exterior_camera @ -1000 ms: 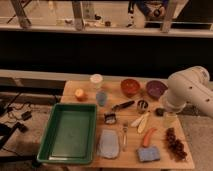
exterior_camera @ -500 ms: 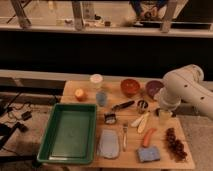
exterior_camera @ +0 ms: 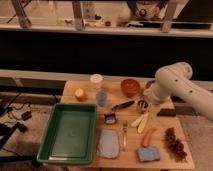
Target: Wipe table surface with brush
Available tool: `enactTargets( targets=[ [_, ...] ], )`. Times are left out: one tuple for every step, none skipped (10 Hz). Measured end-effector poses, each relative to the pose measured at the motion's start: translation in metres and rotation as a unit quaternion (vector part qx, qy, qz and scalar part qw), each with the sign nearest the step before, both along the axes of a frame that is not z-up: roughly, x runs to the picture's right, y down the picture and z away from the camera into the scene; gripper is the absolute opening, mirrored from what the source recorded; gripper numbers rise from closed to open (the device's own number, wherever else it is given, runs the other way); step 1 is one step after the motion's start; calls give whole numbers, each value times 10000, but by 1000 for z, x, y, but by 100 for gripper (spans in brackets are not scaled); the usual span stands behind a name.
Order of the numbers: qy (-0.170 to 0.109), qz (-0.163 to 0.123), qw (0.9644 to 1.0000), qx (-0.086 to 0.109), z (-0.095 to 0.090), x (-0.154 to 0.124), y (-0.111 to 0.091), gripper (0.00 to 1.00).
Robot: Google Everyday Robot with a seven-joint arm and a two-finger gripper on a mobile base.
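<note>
The brush [exterior_camera: 123, 105] lies on the table surface [exterior_camera: 161, 124] near its middle, its slim dark handle slanting up to the right and a small blocky head [exterior_camera: 110, 118] at the lower left. My white arm [exterior_camera: 175, 82] reaches in from the right. Its gripper [exterior_camera: 146, 101] hangs high over the table just right of the handle's upper end, beside a small metal cup [exterior_camera: 142, 105]. The gripper is open and holds nothing.
A green tray [exterior_camera: 67, 132] fills the table's left half. An orange [exterior_camera: 80, 93], a white cup [exterior_camera: 96, 80], a blue cup [exterior_camera: 101, 97] and a red-brown bowl [exterior_camera: 130, 86] stand at the back. A fork [exterior_camera: 124, 136], grey cloth [exterior_camera: 107, 144], blue sponge [exterior_camera: 148, 154] and black block [exterior_camera: 166, 112] lie nearer.
The arm has swung left across the table's right side, bringing the gripper closer to the brush handle. The brush and the other items have not moved.
</note>
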State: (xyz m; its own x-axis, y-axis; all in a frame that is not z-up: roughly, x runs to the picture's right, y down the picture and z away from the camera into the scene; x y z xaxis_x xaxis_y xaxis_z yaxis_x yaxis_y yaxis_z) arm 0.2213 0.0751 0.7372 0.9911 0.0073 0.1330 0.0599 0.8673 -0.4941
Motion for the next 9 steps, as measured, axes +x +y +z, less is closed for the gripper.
enactTargets(
  targets=[
    [-94,22,9999,-26,6,-6,-1,80],
    [-238,56,9997,-59,13,-17,-2,80],
    [-339,88,9993,-125,16,-24,-1,80],
    [-449,123,9987,-199,19,-30,0,80],
    [-566,142,9980,-242,22,-37,0,80],
    [-688,165,9971,-286,24,-44,0,80],
    [-856,199,9956,-332,27,-50,-1,80],
    [-976,238,9943,-361,31,-52,-3,80],
    [-1093,267,9930,-370,35,-53,-5,80]
  ],
)
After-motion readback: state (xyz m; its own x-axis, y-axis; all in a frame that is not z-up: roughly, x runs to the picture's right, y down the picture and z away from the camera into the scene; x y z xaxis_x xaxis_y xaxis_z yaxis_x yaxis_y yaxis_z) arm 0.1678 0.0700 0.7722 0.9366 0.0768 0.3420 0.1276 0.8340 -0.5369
